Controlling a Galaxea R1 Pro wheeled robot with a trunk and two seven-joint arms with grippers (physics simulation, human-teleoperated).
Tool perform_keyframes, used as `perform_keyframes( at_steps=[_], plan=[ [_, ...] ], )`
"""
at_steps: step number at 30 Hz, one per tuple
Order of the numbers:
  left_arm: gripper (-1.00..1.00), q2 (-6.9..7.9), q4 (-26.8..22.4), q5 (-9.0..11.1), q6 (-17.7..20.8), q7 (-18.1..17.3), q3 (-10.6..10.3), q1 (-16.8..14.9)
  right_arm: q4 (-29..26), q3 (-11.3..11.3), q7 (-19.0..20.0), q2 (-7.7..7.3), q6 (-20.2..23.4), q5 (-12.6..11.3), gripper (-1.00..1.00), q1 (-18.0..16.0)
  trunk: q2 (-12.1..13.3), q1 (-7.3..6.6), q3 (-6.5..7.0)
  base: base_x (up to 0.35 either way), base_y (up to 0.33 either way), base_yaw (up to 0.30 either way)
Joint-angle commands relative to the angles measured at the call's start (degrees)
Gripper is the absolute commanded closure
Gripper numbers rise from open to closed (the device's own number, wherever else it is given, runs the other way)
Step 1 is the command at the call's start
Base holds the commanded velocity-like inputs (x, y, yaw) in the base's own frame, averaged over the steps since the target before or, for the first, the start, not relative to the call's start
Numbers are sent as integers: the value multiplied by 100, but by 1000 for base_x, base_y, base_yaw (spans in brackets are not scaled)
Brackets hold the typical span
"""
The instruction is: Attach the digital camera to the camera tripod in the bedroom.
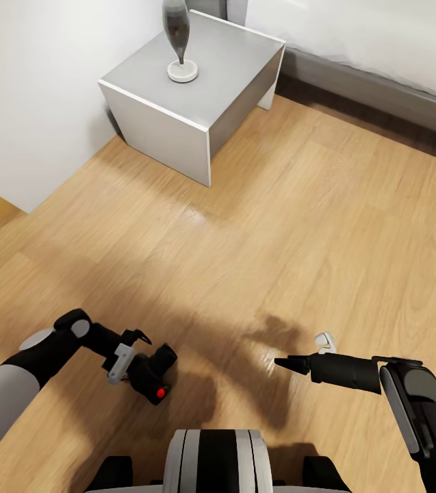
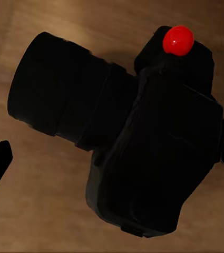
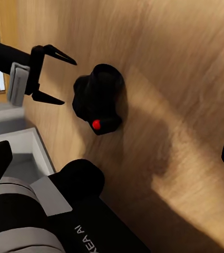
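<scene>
Left hand (image 1: 134, 352) of mine hangs low over the wood floor (image 1: 300, 226), its two fingers spread wide and holding nothing. Just beyond its fingertips the digital camera (image 1: 152, 373) sits on the floor, apart from the fingers in my right wrist view (image 3: 98, 100), lens barrel pointing away from its red button (image 2: 178, 40). From my left wrist the camera body (image 2: 143, 142) looms close between the dark finger tips at the frame edges. My right hand (image 1: 285, 363) is well to the other side of the camera, also above the floor; its fingers are spread wide open with nothing between them. Far beyond the camera stands a grey nightstand (image 1: 197, 96) bearing a dark vase (image 1: 176, 41), beside the bed (image 1: 382, 61).
</scene>
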Motion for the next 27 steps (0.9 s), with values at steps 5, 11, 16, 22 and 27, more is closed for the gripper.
perform_keyframes(
  at_steps=[5,11,16,22,27],
  plan=[
    [-100,1,146,-18,-187,-61,-15,-3,22,-2,-5,-1,40,-29,-100,-2,-1,-1,-3,0,0,0],
    [-100,-6,656,-35,-457,-74,-23,-3,32,-2,-5,-1,40,-29,-100,-2,-1,-1,-3,0,0,0],
    [-100,-9,793,-54,-503,-73,-28,-3,34,-2,-5,-1,40,-29,-100,-2,-1,-1,-3,0,0,0],
    [-100,-3,898,-81,-521,-71,-32,-3,68,-5,-5,-6,40,-29,-100,-2,-1,-1,-3,0,0,0],
    [-100,-3,919,-111,-525,-70,-32,-3,95,-9,-5,-9,40,-29,-100,-2,-1,-1,-3,0,0,0]
  ],
)
